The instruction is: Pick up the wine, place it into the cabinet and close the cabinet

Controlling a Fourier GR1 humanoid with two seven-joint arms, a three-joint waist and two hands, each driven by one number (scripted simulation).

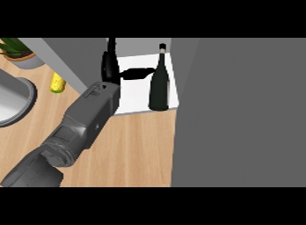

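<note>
Grey forearm (84,121) nearest, reaching from lower left into the cabinet (246,110). Left hand (110,66) straight-fingered, apart from the wine (159,83), which stands upright on the white shelf (132,94). Placing looks done; closing remains. Next: withdraw, swing the door shut. Right hand unseen.

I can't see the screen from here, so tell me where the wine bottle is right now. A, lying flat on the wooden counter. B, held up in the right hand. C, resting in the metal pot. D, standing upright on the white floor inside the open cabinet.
D: the wine bottle stands upright on the cabinet's white floor, and the left hand is beside it, not gripping it.
</note>
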